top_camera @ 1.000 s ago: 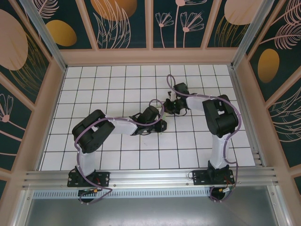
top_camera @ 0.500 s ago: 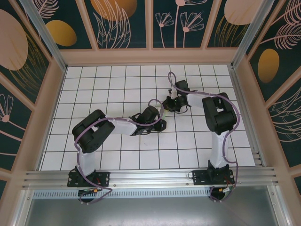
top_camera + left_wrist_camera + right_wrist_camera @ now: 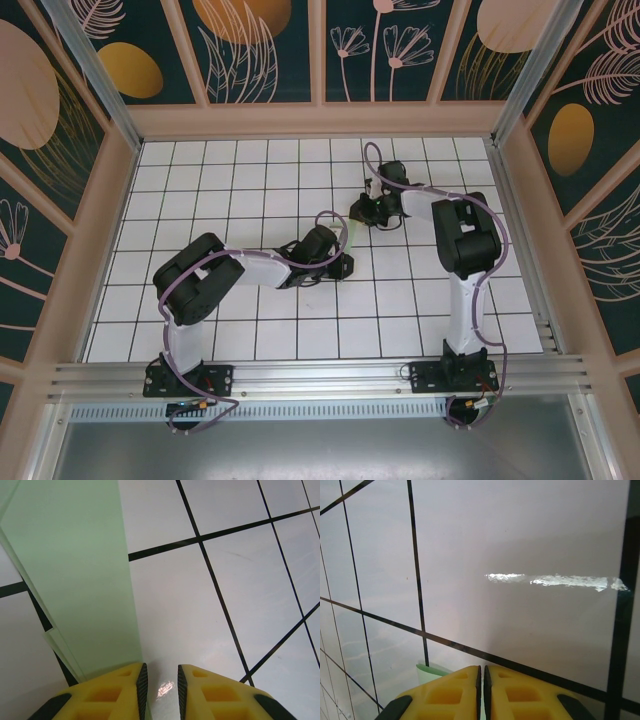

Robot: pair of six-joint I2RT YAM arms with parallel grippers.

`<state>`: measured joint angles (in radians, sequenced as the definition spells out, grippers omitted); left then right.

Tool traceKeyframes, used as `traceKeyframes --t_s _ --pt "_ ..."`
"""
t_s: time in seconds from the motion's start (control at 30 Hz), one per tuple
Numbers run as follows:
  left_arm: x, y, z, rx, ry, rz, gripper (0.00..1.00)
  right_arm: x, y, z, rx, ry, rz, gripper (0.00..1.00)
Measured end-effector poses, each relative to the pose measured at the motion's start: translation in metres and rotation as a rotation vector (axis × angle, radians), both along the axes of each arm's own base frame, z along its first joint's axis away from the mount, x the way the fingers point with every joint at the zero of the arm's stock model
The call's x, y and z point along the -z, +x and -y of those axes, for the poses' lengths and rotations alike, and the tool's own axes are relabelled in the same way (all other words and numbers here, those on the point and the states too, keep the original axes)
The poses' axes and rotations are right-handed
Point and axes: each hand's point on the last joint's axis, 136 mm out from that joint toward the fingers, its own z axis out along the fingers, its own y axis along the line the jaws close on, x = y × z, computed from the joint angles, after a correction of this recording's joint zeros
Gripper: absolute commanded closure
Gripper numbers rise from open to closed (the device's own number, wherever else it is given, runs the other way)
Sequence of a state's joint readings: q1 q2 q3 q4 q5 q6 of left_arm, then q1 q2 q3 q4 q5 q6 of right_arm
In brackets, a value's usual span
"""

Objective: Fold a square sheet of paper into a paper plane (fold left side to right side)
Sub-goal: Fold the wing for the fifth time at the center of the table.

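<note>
1. Left claw (image 3: pixel 160 672): the yellow fingers stand a narrow gap apart. Bare white tile and a glare spot show between them, and nothing is gripped. From above, it (image 3: pixel 345 266) sits low near the middle of the surface.
2. Folded paper (image 3: pixel 75 570): pale mint green, lying flat as a long band with layered edges along one side. Its near end runs under one finger (image 3: pixel 120 685) of the left claw.
3. Right claw (image 3: pixel 481 672): the fingers are closed to a hairline slit. From above, it (image 3: pixel 360 212) lies just beyond the left claw.
4. Paper corner (image 3: pixel 431 672): a small green tip shows beside one finger of the right claw. I cannot tell whether it is pinched.
5. Surface (image 3: pixel 225 605): white tiles with black grid lines.
</note>
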<state>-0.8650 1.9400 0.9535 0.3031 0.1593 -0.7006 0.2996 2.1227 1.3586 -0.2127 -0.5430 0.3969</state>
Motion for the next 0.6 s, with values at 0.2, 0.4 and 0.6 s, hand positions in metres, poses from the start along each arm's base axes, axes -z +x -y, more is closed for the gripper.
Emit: traceKeyframes --t_s 0.2,0.4,0.6 --pt "-0.001 -0.001 -0.001 0.001 -0.004 0.003 0.71 0.0 0.001 0.0 -0.005 -0.007 -0.014 0.84" --pt "-0.002 -0.01 -0.006 0.013 -0.002 -0.012 0.7 0.001 0.002 0.0 -0.008 -0.009 -0.014 0.84" --pt "-0.001 -0.03 -0.006 0.051 0.014 -0.025 0.7 0.001 0.003 -0.001 -0.015 -0.011 -0.01 0.84"
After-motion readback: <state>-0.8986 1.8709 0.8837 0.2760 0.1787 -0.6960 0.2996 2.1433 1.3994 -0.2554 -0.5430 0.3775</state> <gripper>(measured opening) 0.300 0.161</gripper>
